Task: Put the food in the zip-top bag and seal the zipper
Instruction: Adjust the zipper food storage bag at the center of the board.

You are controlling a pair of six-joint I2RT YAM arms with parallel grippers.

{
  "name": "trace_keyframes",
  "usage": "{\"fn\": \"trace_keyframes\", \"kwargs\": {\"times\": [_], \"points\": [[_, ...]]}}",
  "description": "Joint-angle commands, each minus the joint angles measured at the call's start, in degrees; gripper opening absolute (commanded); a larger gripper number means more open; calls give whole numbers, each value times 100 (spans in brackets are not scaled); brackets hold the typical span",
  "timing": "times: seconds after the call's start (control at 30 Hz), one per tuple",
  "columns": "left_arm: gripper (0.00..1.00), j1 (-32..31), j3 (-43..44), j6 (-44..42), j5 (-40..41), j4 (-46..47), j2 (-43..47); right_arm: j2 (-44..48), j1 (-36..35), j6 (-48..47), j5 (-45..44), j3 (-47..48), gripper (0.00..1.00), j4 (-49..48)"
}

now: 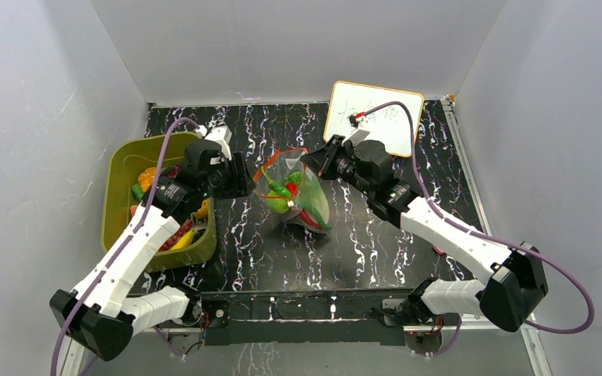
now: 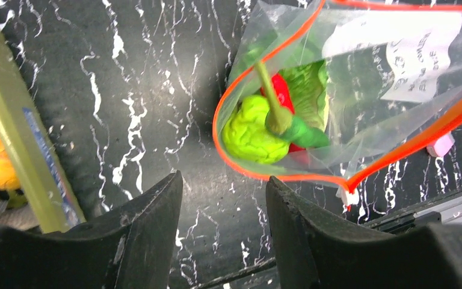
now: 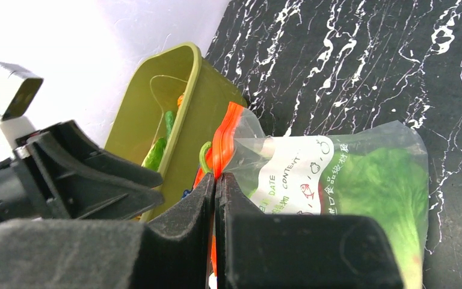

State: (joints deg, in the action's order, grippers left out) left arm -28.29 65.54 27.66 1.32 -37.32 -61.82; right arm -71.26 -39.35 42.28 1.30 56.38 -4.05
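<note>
basket (image 1: 112, 200) near bag (image 1: 282, 166), seemingly apart

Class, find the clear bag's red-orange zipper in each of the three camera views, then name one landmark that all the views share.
Top external: the zipper is at centre, rimming the open mouth of the zip-top bag.
Left wrist: the zipper is upper right, an open loop around the food.
Right wrist: the zipper is at centre, pinched in the right gripper.
Shared landmark: the olive-green basket, left of the zipper in every view.
</note>
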Motion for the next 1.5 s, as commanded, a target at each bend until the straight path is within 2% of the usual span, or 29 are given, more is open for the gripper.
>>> {"fn": "trace_keyframes", "kwargs": {"times": [0.0, 0.13, 0.27, 0.43, 0.6, 0.77, 0.93, 1.03, 1.23, 1.47], "points": [[52, -16, -197, -112, -160, 866, -69, 456, 30, -52, 210, -88, 0, -578], [47, -18, -252, -342, -260, 1089, -410, 685, 36, -112, 103, -174, 0, -509], [45, -18, -477, -680, -901, 1413, -702, 704, 49, -120, 80, -108, 0, -347], [41, -18, -787, -436, -1563, 1953, -720, 666, 57, -63, 117, -126, 0, -350], [39, -18, -884, -426, -1702, 1948, -517, 701, 59, -6, 32, -188, 0, -344], [0, -18, -1006, -437, -1679, 1946, -236, 729, 63, 44, -13, -259, 0, -217], [0, -18, -524, -34, -1667, 1978, 25, 660, 88, 336, -503, -578, 0, -49], [0, -18, -216, 220, -1985, 2212, 20, 626, 120, 456, -564, -678, 0, -182], [0, -18, 50, 398, -2132, 2400, -293, 474, 117, 314, -728, -230, 0, 115], [0, -18, 452, 413, -2195, 2137, -784, 537, 113, 449, -576, 399, 0, 619]]}}
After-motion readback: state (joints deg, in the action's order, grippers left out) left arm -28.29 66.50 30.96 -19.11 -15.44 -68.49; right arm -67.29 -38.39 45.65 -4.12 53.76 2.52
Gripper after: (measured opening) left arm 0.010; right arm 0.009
